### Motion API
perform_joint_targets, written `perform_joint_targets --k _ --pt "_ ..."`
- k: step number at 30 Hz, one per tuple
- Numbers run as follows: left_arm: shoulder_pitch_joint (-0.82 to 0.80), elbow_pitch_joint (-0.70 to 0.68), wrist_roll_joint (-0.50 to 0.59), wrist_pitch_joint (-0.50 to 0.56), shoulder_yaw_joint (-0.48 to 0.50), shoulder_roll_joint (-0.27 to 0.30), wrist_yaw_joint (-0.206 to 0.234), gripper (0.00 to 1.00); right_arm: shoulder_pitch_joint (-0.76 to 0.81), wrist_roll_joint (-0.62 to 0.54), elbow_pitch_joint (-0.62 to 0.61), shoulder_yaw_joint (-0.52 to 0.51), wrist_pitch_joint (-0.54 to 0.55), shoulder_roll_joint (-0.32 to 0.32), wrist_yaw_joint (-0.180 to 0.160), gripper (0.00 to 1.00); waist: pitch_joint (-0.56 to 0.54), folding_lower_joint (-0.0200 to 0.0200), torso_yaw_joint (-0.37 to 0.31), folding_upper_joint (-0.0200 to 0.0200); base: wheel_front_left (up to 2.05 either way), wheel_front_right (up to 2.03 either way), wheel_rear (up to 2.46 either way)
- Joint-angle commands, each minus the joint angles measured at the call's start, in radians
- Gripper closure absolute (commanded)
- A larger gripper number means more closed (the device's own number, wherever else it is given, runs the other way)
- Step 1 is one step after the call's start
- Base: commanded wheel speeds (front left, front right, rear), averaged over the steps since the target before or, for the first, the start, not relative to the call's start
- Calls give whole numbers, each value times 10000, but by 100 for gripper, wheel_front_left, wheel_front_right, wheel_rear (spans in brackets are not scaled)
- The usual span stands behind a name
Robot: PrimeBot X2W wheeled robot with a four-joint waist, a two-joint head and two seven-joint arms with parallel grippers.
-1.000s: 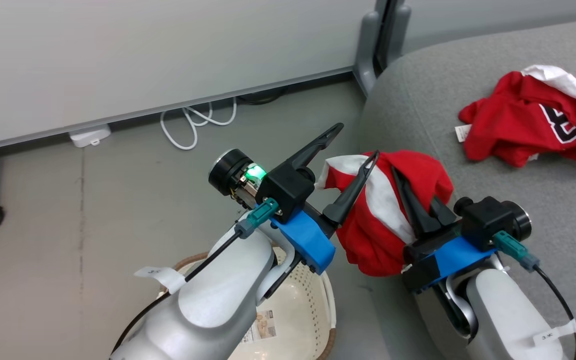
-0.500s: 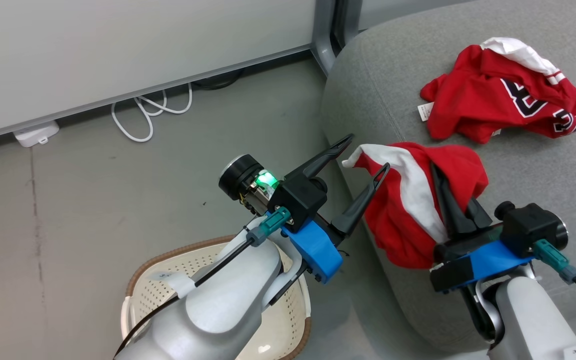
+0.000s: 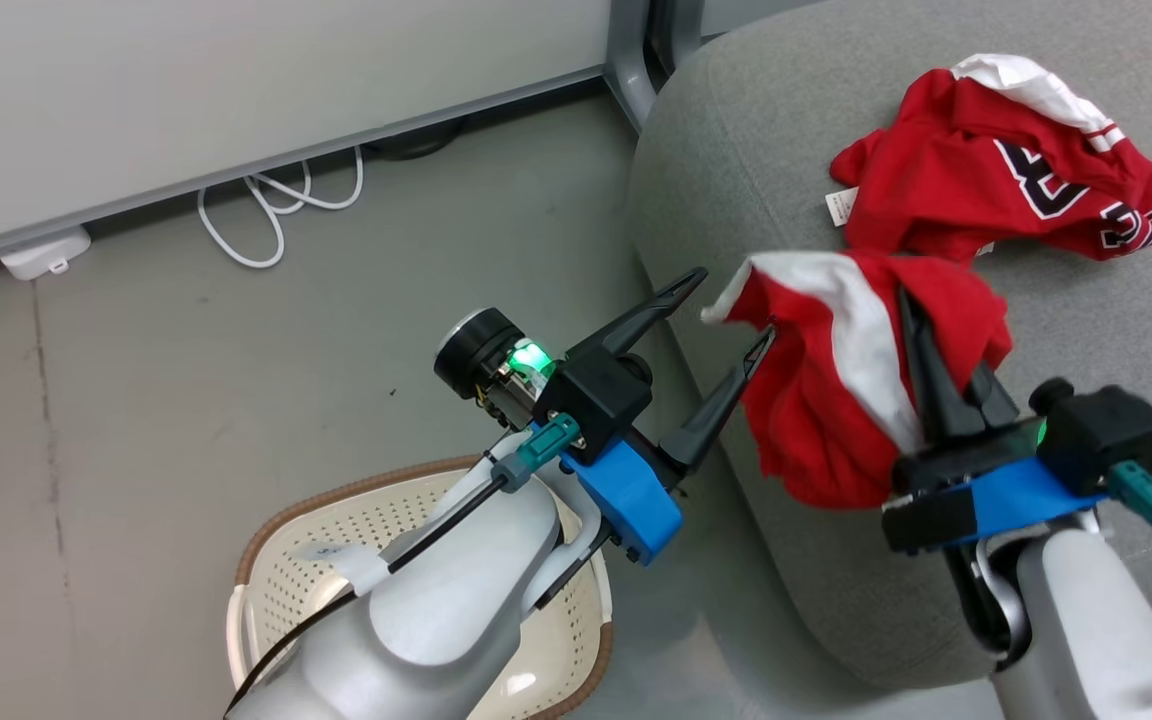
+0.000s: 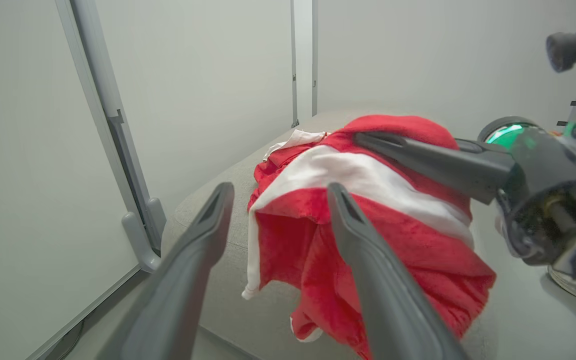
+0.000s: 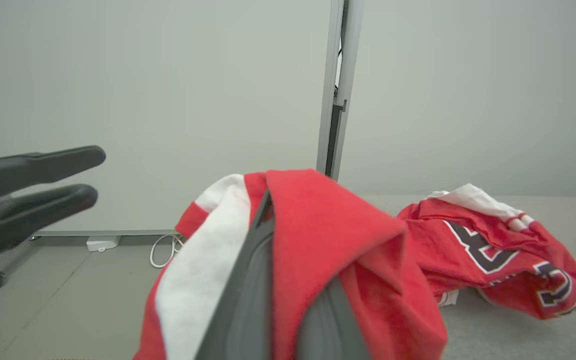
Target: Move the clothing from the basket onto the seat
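Pinches red sports garment with broad white stripe (image 3: 836,400) in right gripper (image 3: 911,310) at 3 o'clock, over edge of large grey fabric seat (image 3: 786,150); holds left gripper (image 3: 732,305) spread just beside it; red lettered jersey (image 3: 996,190) on seat at 2 o'clock; cream perforated plastic basket (image 3: 276,560) at 7 o'clock

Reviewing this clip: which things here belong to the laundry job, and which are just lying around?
Job: striped garment, clamped in the shut right gripper; lettered jersey lying on the seat; basket; open left gripper.
Lying about: white cable, white plug box, partition foot, all on the floor.
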Motion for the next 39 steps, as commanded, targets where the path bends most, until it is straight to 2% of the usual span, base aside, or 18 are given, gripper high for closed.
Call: perform_joint_targets --k 1,11,22,26,31,35,39 --pt "-111 -3 96 -25 61 74 -26 0 -372 -101 -176 -34 -7 -61 5 100 154 0 40 0 0 0 0" --pt "-636 -88 347 1 126 264 59 0 -2831 -329 -1073 -1175 -5 -801 4 100 1468 0 225 0 0 0 0" --pt "-1579 -198 657 199 -59 502 53 0 -5794 -526 -1031 -3589 -5 -2468 4 100 3515 0 400 0 0 0 0" --pt "-1772 -272 748 255 -103 554 77 0 -6185 -490 -660 -4170 -7 -3028 4 100 3938 0 440 0 0 0 0" --pt "-1948 -359 823 287 -125 659 131 0 -6456 -236 502 -4837 -5 -3893 4 100 4380 0 436 0 0 0 0" --pt "-2057 -388 850 312 -157 755 132 0 -6306 -135 1494 -4798 -7 -4064 4 100 4637 0 356 0 0 0 0" --pt "-2130 -427 848 333 -210 736 139 0 -6004 -167 2353 -5069 -5 -3805 5 100 4812 0 411 0 0 0 0"
